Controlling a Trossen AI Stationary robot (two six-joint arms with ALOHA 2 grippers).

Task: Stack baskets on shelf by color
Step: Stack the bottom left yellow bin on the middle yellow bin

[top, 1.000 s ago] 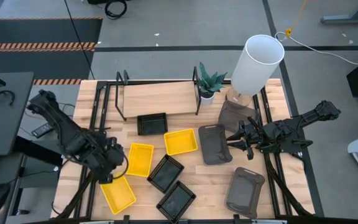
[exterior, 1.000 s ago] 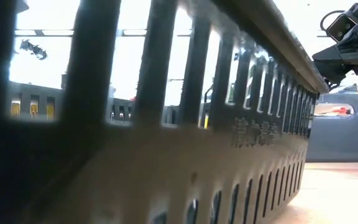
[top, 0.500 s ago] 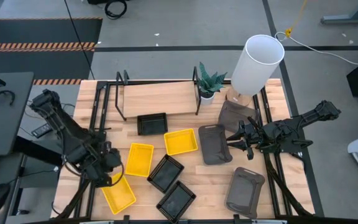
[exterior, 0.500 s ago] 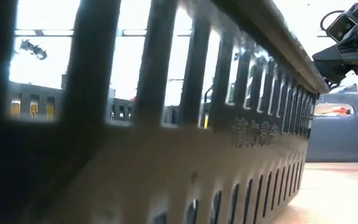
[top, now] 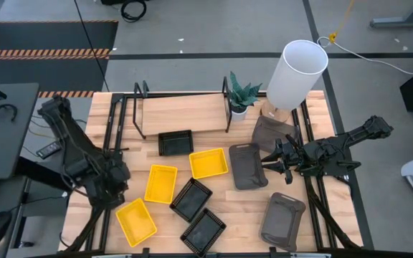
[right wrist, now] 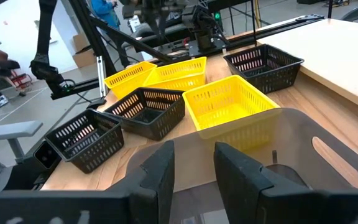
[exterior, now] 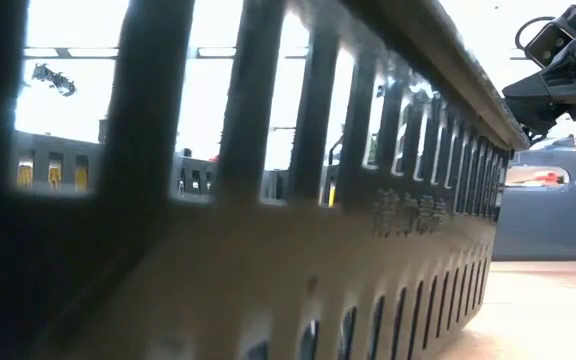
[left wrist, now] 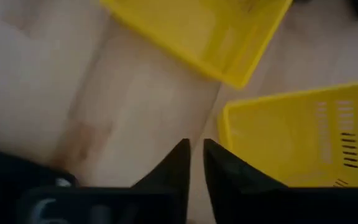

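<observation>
a: which arm takes the yellow basket at lower left?

b: yours is the left gripper, just up-left of it, fingers nearly together, empty. its long axis runs upper-left to lower-right. the right gripper hangs part-open, empty, over a grey basket.
</observation>
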